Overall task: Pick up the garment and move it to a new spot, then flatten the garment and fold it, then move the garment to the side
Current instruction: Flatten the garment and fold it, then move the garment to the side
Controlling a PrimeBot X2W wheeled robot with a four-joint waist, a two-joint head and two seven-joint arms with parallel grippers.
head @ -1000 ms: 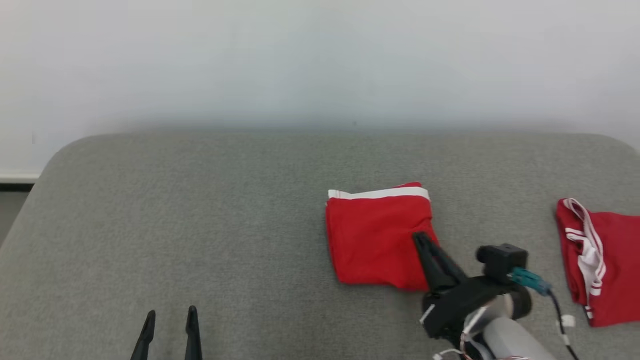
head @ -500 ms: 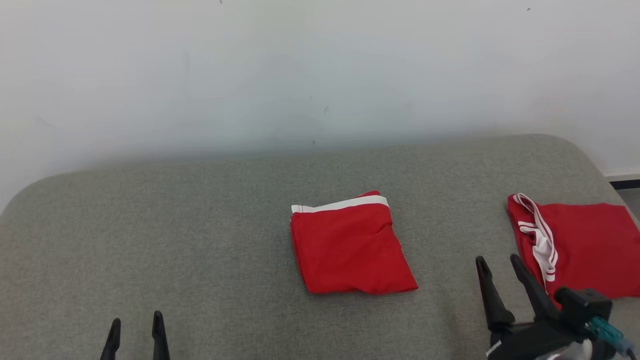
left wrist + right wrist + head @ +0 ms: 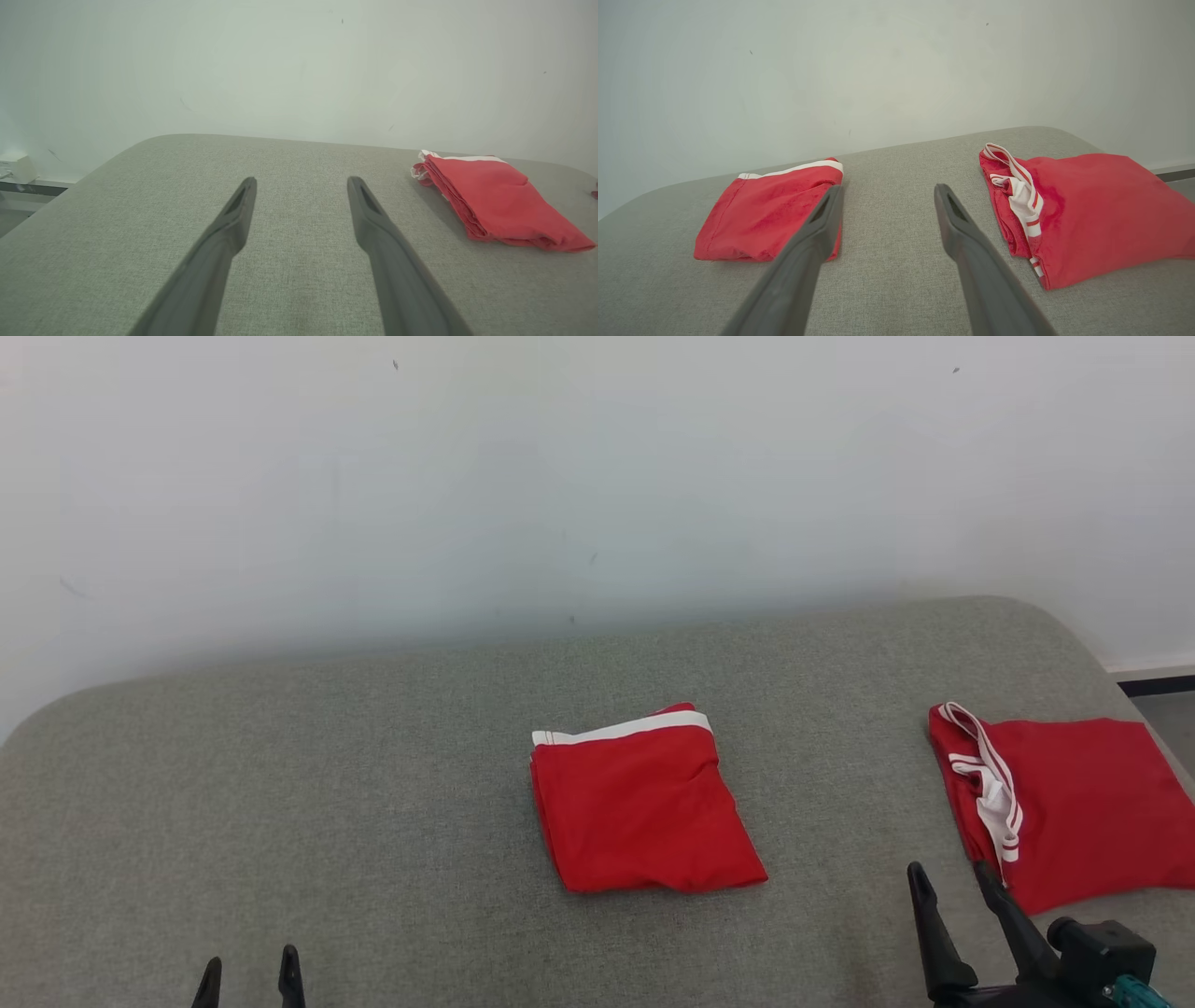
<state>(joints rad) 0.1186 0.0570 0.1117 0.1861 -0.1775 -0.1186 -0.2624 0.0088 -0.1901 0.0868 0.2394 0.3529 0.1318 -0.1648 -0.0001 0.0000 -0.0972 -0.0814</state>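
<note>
**Right jaws opened; right arm drawn back**

The right jaws, nearly closed a second ago above the right side of the folded red garment (image 3: 644,807), now stand wide apart and hold nothing. The right arm has pulled back to the lower right of the head view. Its two dark fingers (image 3: 934,933) point up and away from the robot, over bare counter (image 3: 373,784) between the two pieces of cloth. The head camera has also swung, so the garment's apparent shift within that view is not a move of the cloth.

The folded red garment lies flat near the middle of the counter, its white band along the far edge, free of both arms. In the right wrist view it sits to the left of the fingers. A second red garment (image 3: 1074,803), with a striped white waistband, lies to their right, close to the counter's right edge and well apart from the first.

The arm's retreat suggests that folding and set-down of this piece are finished. The left jaws are open and empty, low at the near left edge, well clear of the cloth.
</note>
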